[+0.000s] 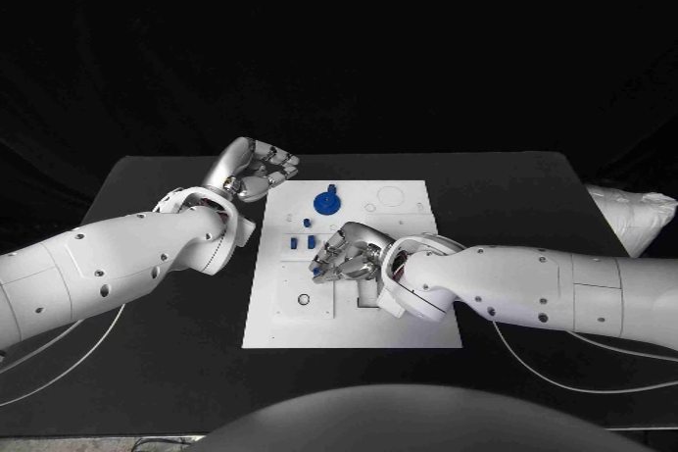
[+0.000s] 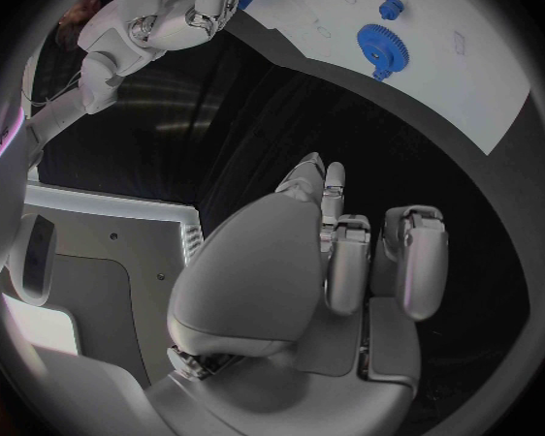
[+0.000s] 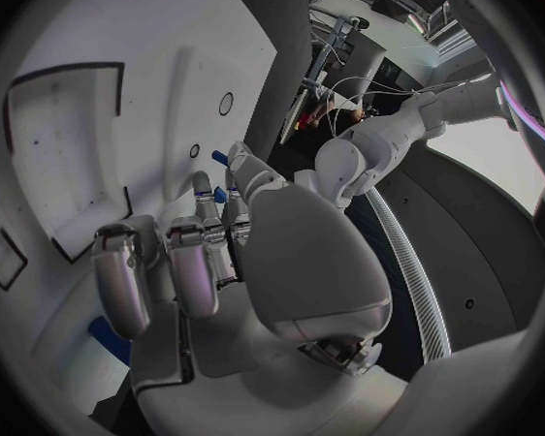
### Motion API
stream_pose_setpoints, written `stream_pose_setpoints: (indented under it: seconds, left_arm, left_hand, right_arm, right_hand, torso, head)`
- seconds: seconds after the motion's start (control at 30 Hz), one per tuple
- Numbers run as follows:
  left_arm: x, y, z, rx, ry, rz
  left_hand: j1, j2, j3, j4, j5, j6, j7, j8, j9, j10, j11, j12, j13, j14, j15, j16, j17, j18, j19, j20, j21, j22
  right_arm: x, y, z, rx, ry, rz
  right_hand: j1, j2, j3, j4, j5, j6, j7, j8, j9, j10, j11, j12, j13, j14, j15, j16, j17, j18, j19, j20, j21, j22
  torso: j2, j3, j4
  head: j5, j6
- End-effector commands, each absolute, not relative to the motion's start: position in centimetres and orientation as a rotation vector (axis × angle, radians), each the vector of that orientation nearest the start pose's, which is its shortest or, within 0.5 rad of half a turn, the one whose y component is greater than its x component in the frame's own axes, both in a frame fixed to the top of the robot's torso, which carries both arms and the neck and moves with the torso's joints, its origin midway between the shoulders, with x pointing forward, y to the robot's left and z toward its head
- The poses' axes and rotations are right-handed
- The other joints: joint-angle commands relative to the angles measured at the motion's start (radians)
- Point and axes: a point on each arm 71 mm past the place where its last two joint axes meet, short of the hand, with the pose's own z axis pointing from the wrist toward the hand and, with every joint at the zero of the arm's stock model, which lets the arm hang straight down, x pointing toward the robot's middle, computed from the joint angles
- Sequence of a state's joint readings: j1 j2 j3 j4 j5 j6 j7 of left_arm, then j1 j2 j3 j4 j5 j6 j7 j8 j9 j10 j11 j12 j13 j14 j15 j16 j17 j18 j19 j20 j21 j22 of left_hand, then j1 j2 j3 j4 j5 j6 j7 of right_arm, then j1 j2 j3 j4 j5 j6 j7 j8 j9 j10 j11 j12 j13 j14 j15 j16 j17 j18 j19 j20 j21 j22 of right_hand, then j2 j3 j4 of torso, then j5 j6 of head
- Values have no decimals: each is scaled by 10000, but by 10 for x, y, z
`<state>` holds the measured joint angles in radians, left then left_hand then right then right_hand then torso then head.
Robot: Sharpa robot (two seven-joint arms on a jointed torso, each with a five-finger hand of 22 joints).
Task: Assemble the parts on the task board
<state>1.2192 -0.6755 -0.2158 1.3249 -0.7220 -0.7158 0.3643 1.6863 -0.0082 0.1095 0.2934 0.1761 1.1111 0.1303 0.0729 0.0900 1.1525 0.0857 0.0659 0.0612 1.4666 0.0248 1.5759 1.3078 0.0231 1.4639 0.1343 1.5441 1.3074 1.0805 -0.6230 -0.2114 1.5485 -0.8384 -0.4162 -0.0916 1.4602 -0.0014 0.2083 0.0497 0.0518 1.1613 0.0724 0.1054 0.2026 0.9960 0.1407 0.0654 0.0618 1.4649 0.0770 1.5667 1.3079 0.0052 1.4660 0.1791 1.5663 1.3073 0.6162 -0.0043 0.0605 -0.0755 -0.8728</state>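
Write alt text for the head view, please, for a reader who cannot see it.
The right hand rests curled over the middle of the white board, beside small blue parts. The left hand, fingers curled in, is above the black table just off the board's far left corner. A blue gear lies near the board's far edge.

The right hand [image 1: 348, 255] hangs low over the middle of the task board [image 1: 410, 329], with the small blue parts [image 1: 301, 242] just beside its fingers; whether it touches them is hard to tell. The left hand [image 1: 255, 170], fingers curled in, sits over the black surface [image 1: 169, 374] at the board's far left corner, near the blue gear [image 1: 328, 200]. The board's near strip and far right part lie unobstructed, but the arms cross the surface on either side.
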Motion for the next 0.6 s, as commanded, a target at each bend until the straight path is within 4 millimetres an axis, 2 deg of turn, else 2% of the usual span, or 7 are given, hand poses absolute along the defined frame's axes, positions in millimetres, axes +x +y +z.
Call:
stream_pose_setpoints:
  seconds: [0.03, 0.43, 0.6]
  left_arm:
    - [502, 183, -217, -3234, 13852, -10271]
    - [502, 183, -217, -3232, 13856, -10279]
    - [502, 183, -217, -3232, 13859, -10280]
  left_hand:
    - [43, 33, 69, -13, -30, 66, -9, 2, 16, 70, -21, -35, -4, 1042, -47, -51, 2630, -169, 893, -75, 32, 2553]
    - [43, 33, 69, -13, -30, 66, -9, 2, 16, 70, -21, -35, -4, 1042, -47, -51, 2630, -169, 893, -75, 32, 2553]
    - [43, 33, 69, -13, -30, 66, -9, 2, 16, 70, -21, -35, -4, 1042, -47, -51, 2630, -169, 893, -75, 32, 2553]
  right_arm:
    - [411, -95, -295, 3103, 20359, 10420]
    - [410, -97, -296, 2796, 20484, 10234]
    - [410, -96, -297, 2604, 20497, 10191]
  right_hand:
    - [22, 105, -42, -31, 34, 15, 129, 24, 1152, -107, -18, 59, 10, 1059, -18, 41, 2629, -52, 1048, 29, 45, 2635]
    - [41, 121, -56, -52, 34, 5, 152, 17, 1165, -146, -35, 65, 10, 1059, -33, 41, 2629, -52, 1048, 18, 45, 2635]
    - [78, 141, -99, -103, 32, 1, 218, 10, 1199, -233, -104, 80, 11, 1059, -93, 41, 2629, -52, 1048, -24, 45, 2635]
  torso:
    - [2, -3, -2]
    - [4, -1, 9]
    - [2, -6, 6]
  head:
    - [-1, 2]
    - [-22, 2]
    - [-33, 2]
